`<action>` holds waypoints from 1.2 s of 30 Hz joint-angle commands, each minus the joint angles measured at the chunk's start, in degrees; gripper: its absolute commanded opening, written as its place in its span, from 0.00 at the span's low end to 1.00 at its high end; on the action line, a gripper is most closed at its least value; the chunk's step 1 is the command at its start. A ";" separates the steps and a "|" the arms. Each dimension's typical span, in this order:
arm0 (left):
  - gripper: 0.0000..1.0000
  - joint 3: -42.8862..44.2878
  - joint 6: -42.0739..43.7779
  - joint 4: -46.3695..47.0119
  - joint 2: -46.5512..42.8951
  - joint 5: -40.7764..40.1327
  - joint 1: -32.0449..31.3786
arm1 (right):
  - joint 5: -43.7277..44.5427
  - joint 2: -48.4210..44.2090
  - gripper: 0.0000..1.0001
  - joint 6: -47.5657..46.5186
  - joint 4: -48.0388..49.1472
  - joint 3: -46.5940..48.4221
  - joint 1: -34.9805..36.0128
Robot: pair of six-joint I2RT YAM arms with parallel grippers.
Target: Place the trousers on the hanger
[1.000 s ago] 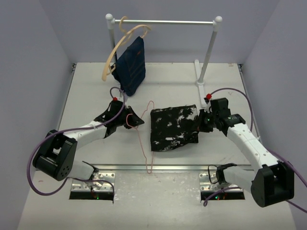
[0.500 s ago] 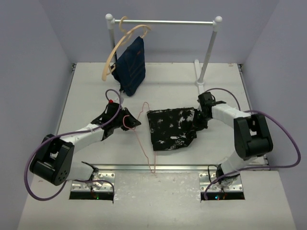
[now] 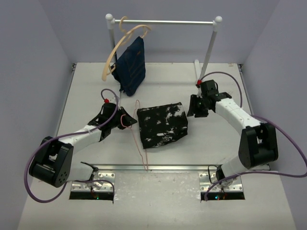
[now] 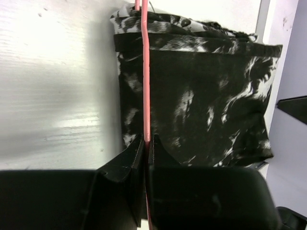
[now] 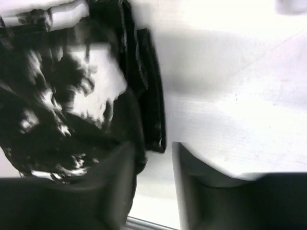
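The trousers, black with white splotches, lie folded in the middle of the table. The thin pink hanger lies flat along their left edge, its hook pointing left. My left gripper is shut on the hanger's wire near the hook. In the left wrist view the wire runs straight out from between the closed jaws, over the trousers. My right gripper is open and empty, just right of the trousers' far right corner. In the right wrist view the trousers' edge lies just ahead of the open gripper.
A white clothes rack stands at the back. A tan wooden hanger with a navy garment hangs at its left end. The rack's right post stands just behind my right gripper. A metal rail marks the table's front edge.
The trousers and hanger have slid left and turned a little. My right gripper has come off the trousers' right edge and moved back. My left gripper has drawn left with the hanger.
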 commanded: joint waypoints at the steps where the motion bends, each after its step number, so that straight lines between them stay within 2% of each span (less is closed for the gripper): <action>1: 0.00 -0.24 6.47 -2.59 1.25 -3.74 1.89 | 3.85 2.93 0.54 -2.74 -4.03 9.10 -0.71; 5: 0.00 -0.80 6.39 -1.57 2.06 -2.95 1.89 | 3.73 -0.91 0.53 -2.05 0.80 6.17 1.78; 7: 0.00 -0.87 6.39 -1.15 2.41 -2.75 1.89 | -2.44 -2.22 0.49 -1.64 5.21 3.14 2.34; 9: 0.00 -1.02 6.39 -0.85 2.69 -2.75 1.89 | -10.04 -1.87 0.30 -1.07 13.09 0.31 2.40; 10: 0.00 -1.06 6.34 -0.77 2.73 -2.80 1.89 | -13.13 -0.97 0.25 -0.69 15.48 -0.89 2.36; 12: 0.00 -1.10 6.32 -0.70 2.82 -2.97 1.89 | -18.17 3.46 0.18 0.76 18.40 -1.14 2.26; 16: 0.00 -1.15 7.08 -1.72 2.91 -2.64 1.89 | -10.29 19.99 0.02 4.57 18.34 0.19 -0.07; 17: 0.00 -1.15 7.57 -1.90 2.91 -2.21 1.89 | -9.11 21.54 0.00 5.07 18.27 0.13 -0.44; 19: 0.00 -1.25 8.60 -2.57 2.90 -1.74 1.89 | -7.00 25.46 0.00 5.47 18.63 -0.25 -0.36; 22: 0.00 -1.70 9.76 -2.65 2.73 -1.41 1.89 | -9.97 25.12 0.00 5.64 19.21 -0.08 -0.02; 27: 0.00 -1.81 10.10 -2.49 2.53 0.43 1.89 | -19.86 15.97 0.00 4.90 18.43 2.68 -0.11; 29: 0.00 -1.59 10.28 -2.60 2.41 0.86 1.89 | -23.54 9.58 0.03 5.25 18.95 3.96 -0.11; 32: 0.00 -1.10 10.54 -2.74 2.41 1.57 1.89 | -31.34 5.56 0.05 6.49 21.64 4.84 -0.08; 36: 0.00 -0.48 11.08 -2.88 2.38 2.70 1.89 | -42.90 8.94 0.07 11.05 30.89 1.72 -0.19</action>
